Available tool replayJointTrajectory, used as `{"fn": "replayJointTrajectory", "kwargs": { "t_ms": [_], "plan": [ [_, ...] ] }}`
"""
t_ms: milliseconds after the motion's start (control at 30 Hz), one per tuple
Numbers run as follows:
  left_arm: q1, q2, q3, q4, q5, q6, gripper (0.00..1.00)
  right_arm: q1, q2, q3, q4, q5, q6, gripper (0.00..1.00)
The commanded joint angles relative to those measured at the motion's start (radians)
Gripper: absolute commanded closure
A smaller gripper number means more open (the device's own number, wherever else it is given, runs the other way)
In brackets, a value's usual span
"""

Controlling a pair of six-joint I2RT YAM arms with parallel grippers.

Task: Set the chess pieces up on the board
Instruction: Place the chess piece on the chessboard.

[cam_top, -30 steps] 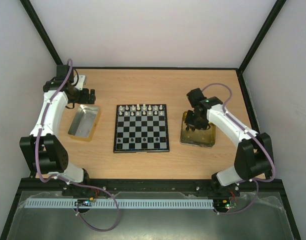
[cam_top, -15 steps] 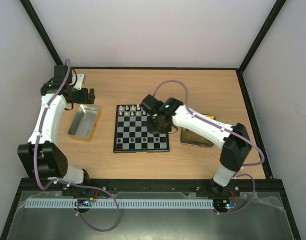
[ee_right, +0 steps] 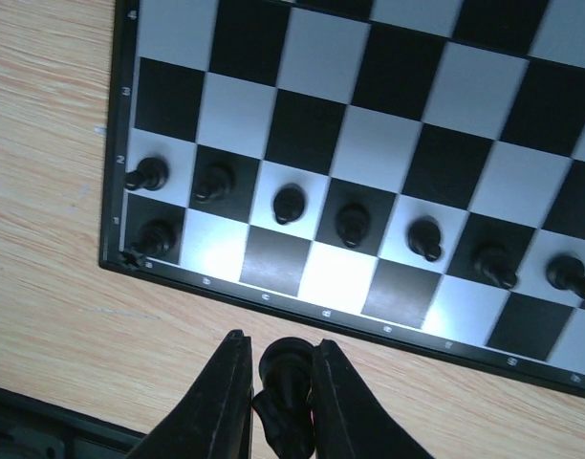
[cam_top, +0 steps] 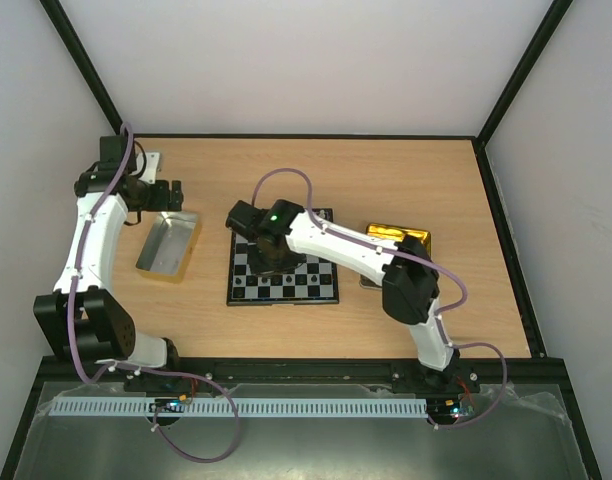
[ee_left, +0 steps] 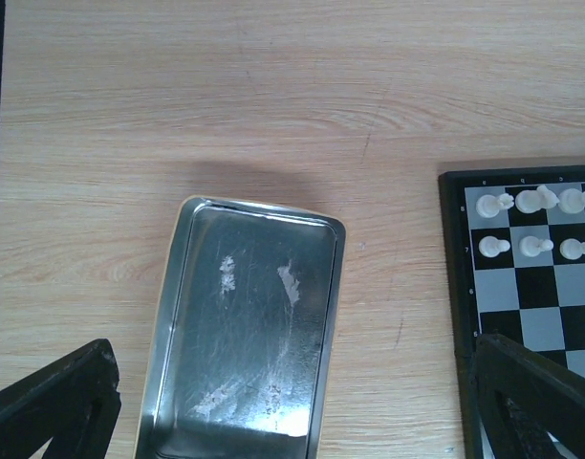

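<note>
Right gripper (ee_right: 278,359) clamped on a black piece (ee_right: 289,384), held well above the board (ee_right: 436,143) near its rim. Black pawns (ee_right: 350,222) stand in line; one back-rank piece (ee_right: 157,235) is placed, the other back squares in view vacant. White pieces (ee_left: 531,225) seemingly set. Left gripper (cam_top: 172,191) has its jaws apart, empty.

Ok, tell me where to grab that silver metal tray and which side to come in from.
Pinch one long side wall of the silver metal tray, straight down from above, one finger inside, one outside. It lies flat and open-topped, so its thin upright rim is likely the only graspable edge; the open left gripper hangs over it.
</note>
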Motion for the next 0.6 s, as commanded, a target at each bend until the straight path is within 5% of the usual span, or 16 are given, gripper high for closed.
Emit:
{"fn": "replayJointTrajectory", "kwargs": {
  "t_ms": [0, 567],
  "plan": [
    [0.008, -0.032, -0.010, 0.006, 0.012, -0.004, 0.01, 0.025, 0.073, 0.109, -0.087, 0.009, -0.034, 0.85],
    [0.035, -0.038, -0.031, 0.031, -0.009, -0.034, 0.00, 0.062, 0.229, 0.244, -0.122, 0.019, -0.071, 0.85]
  ]
}}
